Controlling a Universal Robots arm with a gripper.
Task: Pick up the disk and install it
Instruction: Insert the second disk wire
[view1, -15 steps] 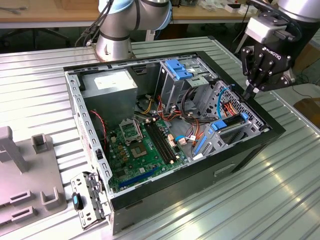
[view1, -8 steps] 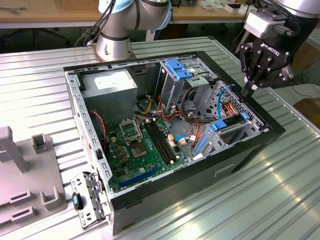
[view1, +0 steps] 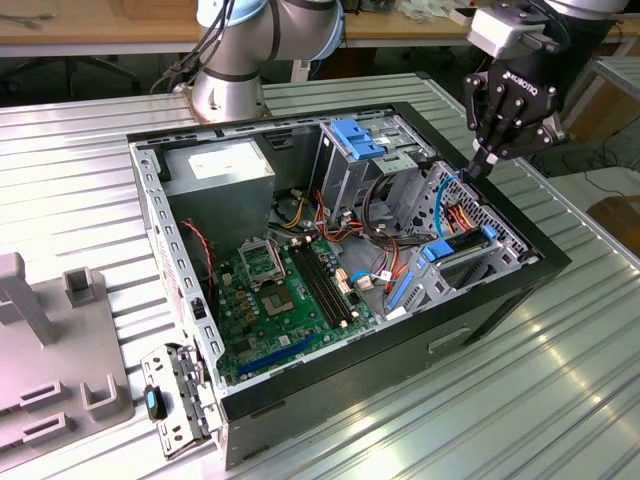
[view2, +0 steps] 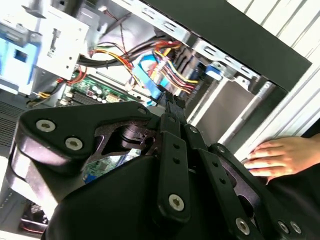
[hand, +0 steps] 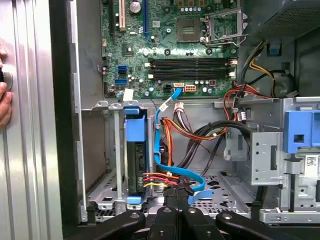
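Exterior view: an open case (view1: 150, 200) lies on a ribbed metal table (view1: 560, 390), with the motherboard (view1: 285, 295) well away from the gripper (view1: 483, 160), across the case. The gripper hovers at the case's drive-cage corner, its fingers (hand: 172, 210) pressed together and empty. Just beyond the fingertips in the first wrist view, the disk (hand: 136, 155) stands on edge in its bay, blue carrier at both ends. A person's hand (view2: 280, 157) rests beside the case, well away from the gripper.

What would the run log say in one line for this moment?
tool: shut, empty, above case edge | dark-grey disk in blue plastic carrier: seated upright in bay | open black computer case | hand on table
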